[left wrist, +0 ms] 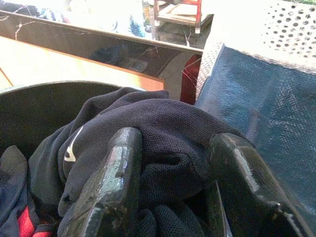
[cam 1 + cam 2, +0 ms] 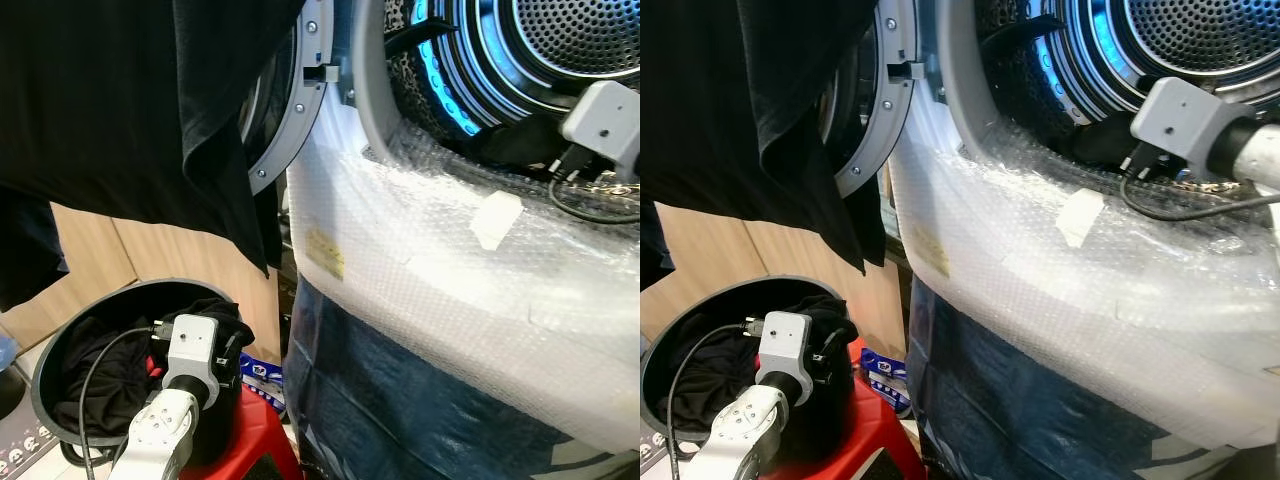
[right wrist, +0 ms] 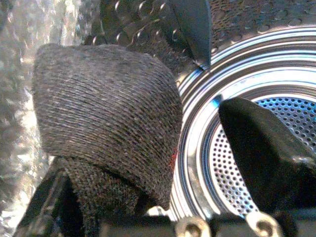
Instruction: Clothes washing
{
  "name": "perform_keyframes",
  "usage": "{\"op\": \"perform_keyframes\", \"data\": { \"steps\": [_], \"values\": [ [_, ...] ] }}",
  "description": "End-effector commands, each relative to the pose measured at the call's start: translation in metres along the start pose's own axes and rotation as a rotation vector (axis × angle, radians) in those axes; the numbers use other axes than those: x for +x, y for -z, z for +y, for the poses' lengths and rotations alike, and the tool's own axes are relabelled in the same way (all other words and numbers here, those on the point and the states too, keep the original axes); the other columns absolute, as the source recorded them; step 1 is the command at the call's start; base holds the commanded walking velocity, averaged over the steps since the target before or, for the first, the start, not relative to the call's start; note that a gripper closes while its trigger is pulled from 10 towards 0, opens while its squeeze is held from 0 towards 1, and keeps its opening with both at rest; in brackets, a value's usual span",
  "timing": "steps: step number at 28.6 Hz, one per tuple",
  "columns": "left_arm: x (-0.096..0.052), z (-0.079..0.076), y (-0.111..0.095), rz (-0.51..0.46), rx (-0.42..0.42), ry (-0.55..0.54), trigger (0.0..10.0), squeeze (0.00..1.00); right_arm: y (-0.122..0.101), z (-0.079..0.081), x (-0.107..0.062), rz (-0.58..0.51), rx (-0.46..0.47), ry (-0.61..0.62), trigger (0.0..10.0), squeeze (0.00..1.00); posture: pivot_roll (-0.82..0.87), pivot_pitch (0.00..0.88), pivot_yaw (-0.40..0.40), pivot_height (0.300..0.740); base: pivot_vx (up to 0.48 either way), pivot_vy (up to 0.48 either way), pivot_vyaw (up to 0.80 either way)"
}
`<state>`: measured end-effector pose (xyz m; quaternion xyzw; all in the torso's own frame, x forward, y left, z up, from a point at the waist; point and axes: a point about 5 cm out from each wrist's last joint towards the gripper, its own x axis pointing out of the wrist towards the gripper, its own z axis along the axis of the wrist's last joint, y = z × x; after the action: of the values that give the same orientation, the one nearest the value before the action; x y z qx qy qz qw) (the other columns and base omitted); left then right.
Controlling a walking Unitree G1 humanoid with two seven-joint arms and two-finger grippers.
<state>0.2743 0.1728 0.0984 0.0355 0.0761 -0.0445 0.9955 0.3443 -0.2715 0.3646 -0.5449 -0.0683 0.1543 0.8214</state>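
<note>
Loading looks partly done: the right claw [image 2: 1110,140] reaches over the washing machine's bubble-wrapped rim [image 2: 420,215] into the drum [image 2: 560,40], while dark clothes [image 2: 95,365] remain in the basket [image 2: 50,350] on the red stool [image 2: 255,440]. A black garment [image 2: 130,100] hangs over the open door [image 2: 290,110]. The left claw [image 1: 168,197] sits in the basket, fingers [image 1: 111,182] spread around a dark mesh garment [image 1: 163,128], not clamped. The right wrist view adds a grey knit cloth [image 3: 106,113] draped on one finger, the other standing apart.
</note>
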Motion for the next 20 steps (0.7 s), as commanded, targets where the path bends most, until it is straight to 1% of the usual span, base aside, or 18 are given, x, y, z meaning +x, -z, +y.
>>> {"op": "perform_keyframes", "data": {
  "steps": [1,4,7,8,9,12,13,14,15,19,20],
  "values": [
    [0.000,0.000,0.004,0.027,0.004,0.005,10.0,0.00,0.002,-0.014,-0.014,0.021,-0.030,0.046,10.0,0.00,-0.01,0.000,-0.003,0.740,0.000,0.000,0.00],
    [0.000,0.000,0.003,0.025,0.005,0.004,10.0,0.00,0.003,-0.015,-0.016,0.025,-0.047,0.039,10.0,0.00,-0.01,0.000,-0.003,0.740,0.000,0.000,0.00],
    [0.000,0.002,0.004,0.027,0.006,0.000,10.0,0.00,0.002,-0.020,-0.015,0.010,-0.028,0.050,10.0,0.00,-0.02,0.000,0.002,0.740,0.000,0.000,0.00],
    [0.000,0.002,0.004,0.028,0.008,0.000,10.0,0.00,0.000,-0.021,-0.013,-0.012,-0.001,0.049,10.0,0.00,-0.03,0.000,0.001,0.740,0.000,0.000,0.00],
    [0.000,0.002,0.004,0.028,0.008,-0.001,10.0,0.00,-0.007,-0.023,-0.009,-0.070,0.066,0.039,10.0,0.00,-0.02,0.000,-0.001,0.740,0.000,0.000,0.00],
    [0.000,0.003,0.004,0.028,0.007,-0.004,10.0,0.00,-0.015,-0.023,-0.001,-0.131,0.151,0.010,10.0,0.00,-0.02,0.000,-0.006,0.740,0.000,0.000,0.00],
    [0.000,0.002,0.004,0.028,0.007,-0.004,10.0,0.00,-0.017,-0.020,0.003,-0.151,0.184,-0.018,10.0,0.00,-0.02,0.000,-0.006,0.740,0.000,0.000,0.00],
    [0.000,0.002,0.004,0.028,0.006,-0.004,10.0,0.00,-0.018,-0.018,0.005,-0.163,0.197,-0.036,10.0,0.00,-0.02,0.000,-0.007,0.740,0.000,0.000,0.00],
    [0.001,0.002,0.004,0.029,0.005,-0.003,10.0,0.00,-0.018,-0.011,0.013,-0.180,0.251,-0.096,10.0,0.00,-0.02,0.000,-0.008,0.740,0.000,0.000,0.00],
    [0.000,0.002,0.005,0.029,0.005,-0.003,10.0,0.00,-0.015,0.000,0.026,-0.166,0.343,-0.172,10.0,0.00,-0.02,0.000,-0.008,0.740,0.000,0.000,0.00],
    [0.000,0.002,0.005,0.030,0.006,-0.004,10.0,0.00,-0.014,0.004,0.030,-0.171,0.399,-0.206,10.0,0.00,-0.01,0.000,-0.012,0.740,0.000,0.000,0.00]
  ]
}}
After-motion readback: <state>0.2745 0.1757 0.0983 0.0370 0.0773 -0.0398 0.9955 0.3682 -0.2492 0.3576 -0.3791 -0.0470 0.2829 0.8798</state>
